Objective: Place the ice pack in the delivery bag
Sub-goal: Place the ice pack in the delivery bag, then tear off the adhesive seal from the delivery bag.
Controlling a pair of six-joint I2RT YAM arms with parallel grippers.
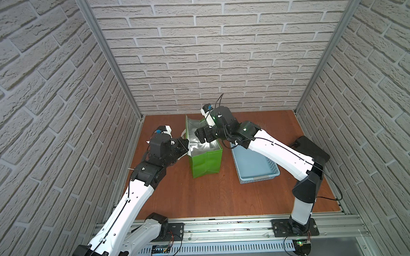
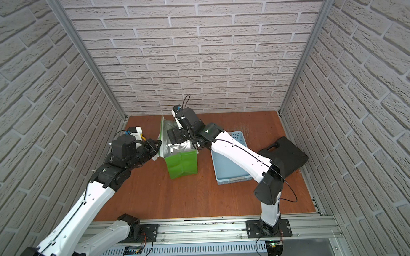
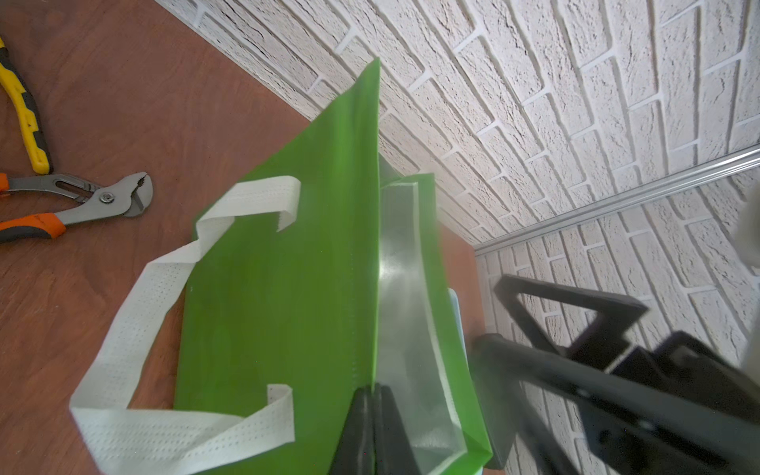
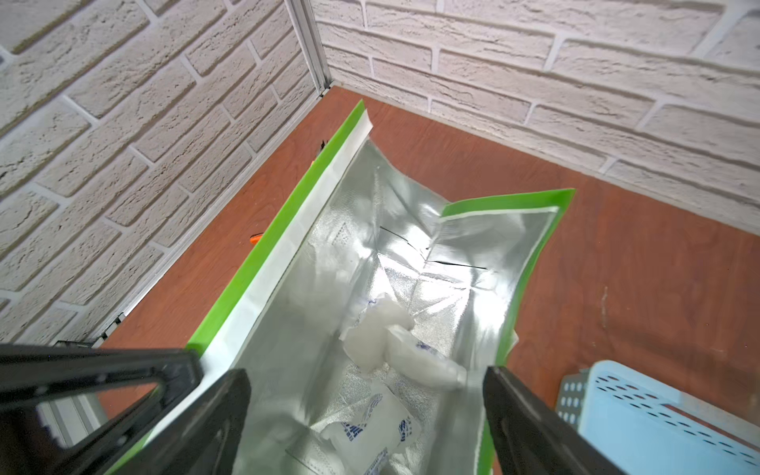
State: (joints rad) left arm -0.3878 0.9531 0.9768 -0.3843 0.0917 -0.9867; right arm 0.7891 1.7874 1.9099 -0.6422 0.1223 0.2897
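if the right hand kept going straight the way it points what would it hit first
Probably the ice pack lying inside the delivery bag, though depth is unclear.

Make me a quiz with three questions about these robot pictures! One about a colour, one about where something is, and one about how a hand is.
1. What colour is the basket? A red, B light blue, C yellow.
2. Where is the ice pack? A in the basket, B on the table, C in the delivery bag.
3. How is the right hand? A shut on the ice pack, B open, C shut on a strap.

Answers: 1 B, both top views show pale blue plastic. 2 C, it lies on the silver lining. 3 B, its fingers stand wide apart, holding nothing.
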